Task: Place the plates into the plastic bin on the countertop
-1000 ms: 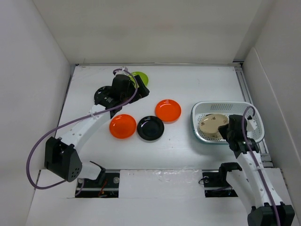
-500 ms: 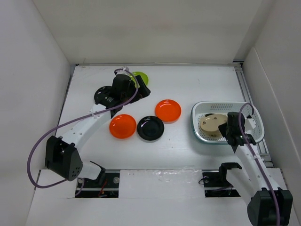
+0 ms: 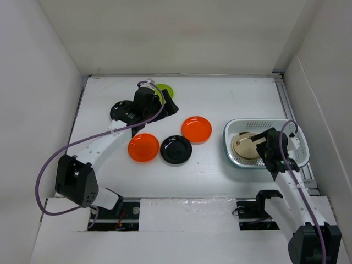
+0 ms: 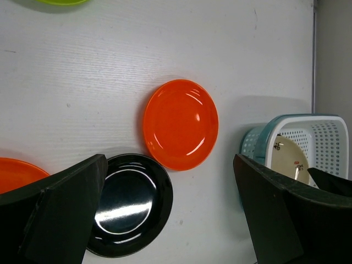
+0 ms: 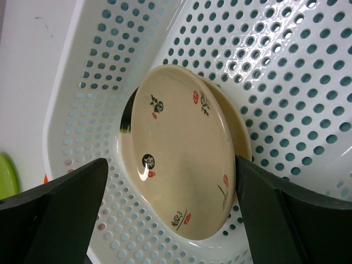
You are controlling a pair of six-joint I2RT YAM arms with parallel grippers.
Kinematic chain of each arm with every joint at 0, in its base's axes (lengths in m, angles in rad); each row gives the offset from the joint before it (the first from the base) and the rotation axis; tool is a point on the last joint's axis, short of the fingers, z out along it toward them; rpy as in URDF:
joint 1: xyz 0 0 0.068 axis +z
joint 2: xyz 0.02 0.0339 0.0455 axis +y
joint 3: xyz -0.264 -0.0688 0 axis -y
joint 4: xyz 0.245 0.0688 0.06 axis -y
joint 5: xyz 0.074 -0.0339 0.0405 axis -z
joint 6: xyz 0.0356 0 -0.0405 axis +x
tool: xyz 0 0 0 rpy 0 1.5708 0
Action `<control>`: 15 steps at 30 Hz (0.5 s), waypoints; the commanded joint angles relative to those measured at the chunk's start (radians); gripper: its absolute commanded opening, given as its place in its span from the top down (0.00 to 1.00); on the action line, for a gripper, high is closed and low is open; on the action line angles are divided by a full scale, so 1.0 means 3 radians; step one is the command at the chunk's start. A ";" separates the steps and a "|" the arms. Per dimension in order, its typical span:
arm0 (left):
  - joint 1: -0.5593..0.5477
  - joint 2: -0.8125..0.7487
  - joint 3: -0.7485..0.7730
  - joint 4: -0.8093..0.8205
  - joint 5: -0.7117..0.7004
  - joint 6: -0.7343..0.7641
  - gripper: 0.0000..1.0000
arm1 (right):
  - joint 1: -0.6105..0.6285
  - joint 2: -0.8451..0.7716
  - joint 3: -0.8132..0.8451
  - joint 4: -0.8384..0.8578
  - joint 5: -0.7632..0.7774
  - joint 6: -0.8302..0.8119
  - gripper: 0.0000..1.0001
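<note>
Two cream plates (image 5: 179, 165) lie in the plastic bin (image 3: 236, 124), the upper one tilted on the lower one (image 5: 242, 129). My right gripper (image 5: 170, 165) stands open over them, a finger on each side of the upper plate. On the countertop (image 3: 220, 99) lie two orange plates (image 3: 196, 128) (image 3: 143, 147), two black plates (image 3: 176, 149) and a lime green plate (image 3: 163, 89). My left gripper (image 3: 166, 106) hangs open beside the green plate with nothing between its fingers. Its wrist view shows an orange plate (image 4: 181, 124), a black plate (image 4: 129, 203) and the bin (image 4: 308, 118).
White walls close in the countertop at the back and on both sides. A metal rail (image 3: 287, 107) runs along the right edge behind the bin. The arm bases (image 3: 74, 184) sit at the near edge.
My right gripper has opened and let go of the cream plate, which now rests in the bin. The left arm has shifted slightly to the right.
</note>
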State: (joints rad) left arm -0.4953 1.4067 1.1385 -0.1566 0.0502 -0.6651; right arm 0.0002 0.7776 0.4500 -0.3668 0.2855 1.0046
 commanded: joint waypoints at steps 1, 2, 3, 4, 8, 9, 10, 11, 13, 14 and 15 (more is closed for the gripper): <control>0.0010 0.0046 0.0045 0.0103 0.0068 0.0064 0.00 | -0.0021 -0.0092 0.0217 -0.0020 0.0015 -0.0127 0.00; 0.0010 0.0091 0.0045 0.0103 0.0068 0.0095 0.00 | -0.0021 -0.0092 0.0249 -0.0065 0.0015 -0.0163 0.00; 0.0010 0.0153 0.0080 0.0103 0.0068 0.0095 0.00 | -0.0021 -0.0092 0.0284 -0.0066 0.0015 -0.0214 0.00; -0.0021 0.0184 0.0121 0.0103 0.0038 0.0095 0.00 | -0.0021 -0.0041 0.0315 -0.0106 0.0015 -0.0214 0.00; -0.0052 0.0291 0.0122 0.0072 0.0073 0.0126 0.00 | -0.0021 0.0327 0.0667 -0.0432 0.0015 -0.0281 0.00; -0.0052 0.0337 0.0122 0.0072 0.0073 0.0126 0.00 | -0.0021 0.0469 0.0729 -0.0485 0.0015 -0.0281 0.00; -0.0052 0.0388 0.0152 0.0072 0.0073 0.0126 0.00 | -0.0021 0.0526 0.0775 -0.0521 0.0015 -0.0281 0.00; -0.0052 0.0424 0.0183 0.0107 0.0073 0.0126 0.00 | -0.0021 0.0578 0.0851 -0.0521 0.0045 -0.0311 0.00; -0.0052 0.0546 0.0239 0.0072 0.0073 0.0197 0.00 | -0.0021 0.0716 0.0898 -0.0602 0.0045 -0.0342 0.00; -0.0052 0.0588 0.0270 0.0072 0.0073 0.0197 0.00 | -0.0021 0.0767 0.0898 -0.0633 -0.0031 -0.0342 0.00; -0.0052 0.0623 0.0300 0.0072 0.0073 0.0228 0.00 | -0.0021 0.0808 0.0944 -0.0704 -0.0062 -0.0342 0.00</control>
State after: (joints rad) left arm -0.5087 1.5776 1.1671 -0.1558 0.0631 -0.6300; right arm 0.0002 0.9989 0.6811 -0.5152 0.2806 0.9218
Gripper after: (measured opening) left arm 0.993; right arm 0.999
